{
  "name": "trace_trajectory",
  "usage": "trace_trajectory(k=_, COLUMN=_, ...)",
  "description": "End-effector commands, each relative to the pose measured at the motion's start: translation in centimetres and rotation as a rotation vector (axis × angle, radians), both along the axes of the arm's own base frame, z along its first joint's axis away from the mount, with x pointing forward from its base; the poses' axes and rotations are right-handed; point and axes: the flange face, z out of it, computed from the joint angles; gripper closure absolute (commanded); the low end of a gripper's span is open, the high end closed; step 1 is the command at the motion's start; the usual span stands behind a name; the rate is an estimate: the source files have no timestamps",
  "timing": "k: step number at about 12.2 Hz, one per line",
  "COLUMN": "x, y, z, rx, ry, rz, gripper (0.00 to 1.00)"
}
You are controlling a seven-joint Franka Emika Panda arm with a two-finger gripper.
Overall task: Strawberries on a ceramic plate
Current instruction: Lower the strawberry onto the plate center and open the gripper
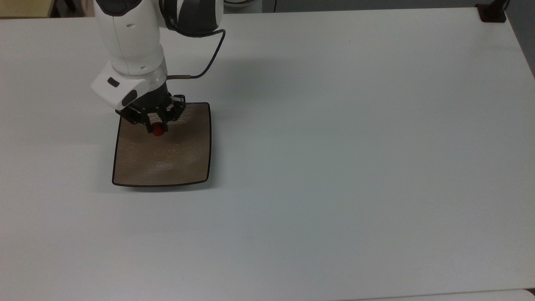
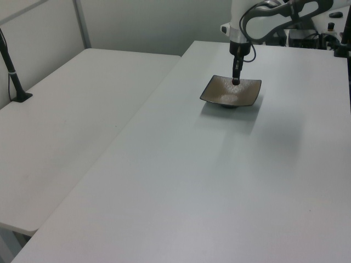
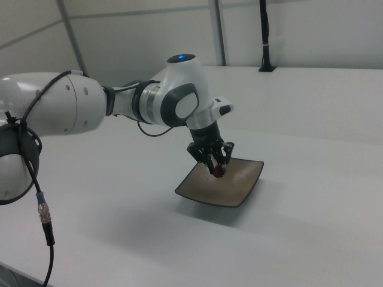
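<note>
The gripper [image 1: 157, 127] hangs above the ceramic plate [image 1: 167, 163], fingers pinched on the strawberry [image 1: 157, 131], holding it over the upper half in the top view, inside the rim, so a release should land it on the glaze, not the white counter [image 1: 355, 146].

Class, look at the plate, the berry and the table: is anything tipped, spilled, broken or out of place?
Nothing stands out. The plate sits flat and whole on the table. The end effector holds the berry over the plate. No spill shows.
</note>
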Motion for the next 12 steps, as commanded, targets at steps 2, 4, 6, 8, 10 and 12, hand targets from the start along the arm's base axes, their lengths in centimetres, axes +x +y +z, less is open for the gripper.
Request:
trace_trajectory(k=2, x=0.0, y=0.5, z=-2.3, rx=-0.033, ry=-0.056, rz=-0.002, gripper=0.96)
trace_trajectory(k=4, x=0.2, y=0.5, z=-3.4, rx=-0.058, ry=-0.063, rz=0.018, gripper=0.96)
trace_trajectory(k=6, x=0.0, y=0.6, z=-4.4, rx=-0.072, ry=-0.069, rz=0.033, gripper=0.95)
trace_trajectory(k=8, x=0.2, y=0.7, z=-4.8, rx=-0.076, ry=-0.091, rz=-0.004, gripper=0.92)
trace_trajectory(k=10, x=0.3, y=1.1, z=-5.1, rx=-0.101, ry=-0.091, rz=-0.006, gripper=0.87)
trace_trajectory(k=12, x=0.2, y=1.0, z=-4.7, rx=-0.094, ry=-0.092, rz=-0.030, gripper=0.01)
